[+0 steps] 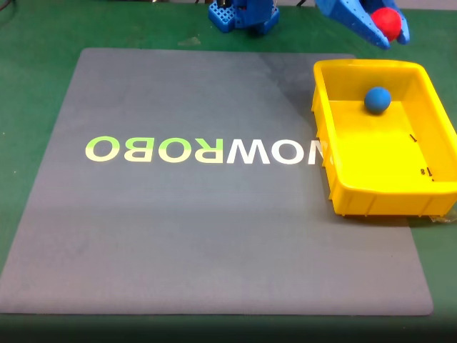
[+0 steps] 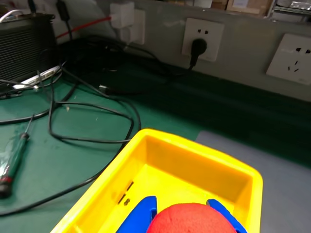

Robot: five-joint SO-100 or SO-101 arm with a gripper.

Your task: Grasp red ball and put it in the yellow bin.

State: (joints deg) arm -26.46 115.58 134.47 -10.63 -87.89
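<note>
The red ball [image 1: 386, 23] is held in my blue gripper [image 1: 389, 32], which is shut on it in the air above the far end of the yellow bin [image 1: 335, 187]. A blue ball [image 1: 378, 99] lies inside the bin near its far wall. In the wrist view the red ball [image 2: 189, 219] sits at the bottom edge between two blue fingertips [image 2: 140, 212], with the yellow bin [image 2: 194, 148] directly below and ahead of it.
The bin stands on the right edge of a grey mat [image 1: 200, 236] printed with letters, on a green table. The arm's blue base [image 1: 243, 14] is at the top. Black cables [image 2: 87, 116], a screwdriver [image 2: 12, 162] and wall sockets [image 2: 203, 39] lie beyond the bin.
</note>
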